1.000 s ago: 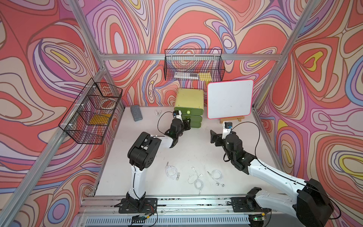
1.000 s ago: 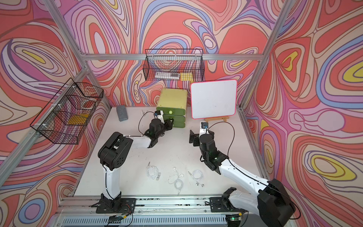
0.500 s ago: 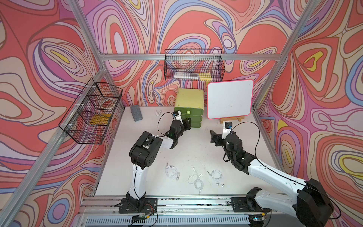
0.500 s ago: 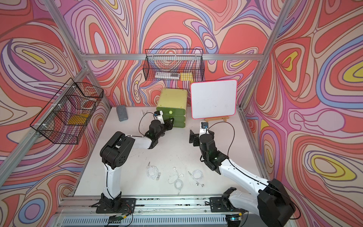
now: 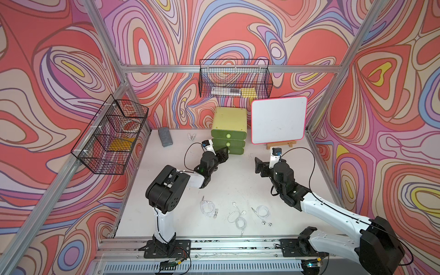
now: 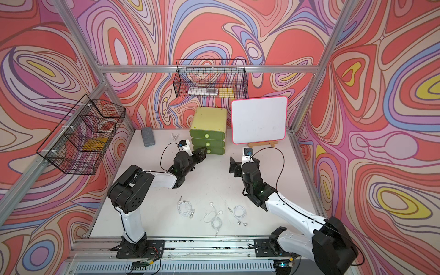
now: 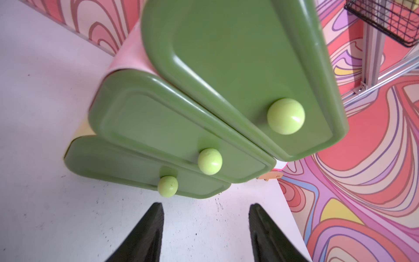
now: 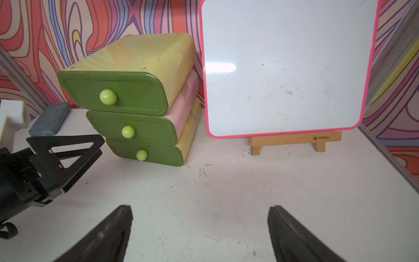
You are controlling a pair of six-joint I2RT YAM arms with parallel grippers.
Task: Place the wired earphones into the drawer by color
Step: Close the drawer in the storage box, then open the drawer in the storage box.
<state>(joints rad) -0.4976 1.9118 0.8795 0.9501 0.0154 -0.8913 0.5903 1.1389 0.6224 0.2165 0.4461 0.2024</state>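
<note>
Left hand [image 7: 206, 205] — jaws apart, empty — sits just before the drawer [image 5: 229, 120] at the table's [image 5: 238, 176] 12 o'clock. Right hand [image 8: 199, 207] gapes empty. White wired earphones [image 5: 208, 207] lie at 6 o'clock.

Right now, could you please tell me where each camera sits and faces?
Top views: high in front, looking down on the white table and both arms.
Left wrist: behind open left gripper, facing the rounded yellow-green drawer cabinet.
Right wrist: behind open right gripper, facing cabinet and pink-rimmed whiteboard.
Both wrists share the cabinet.
</note>
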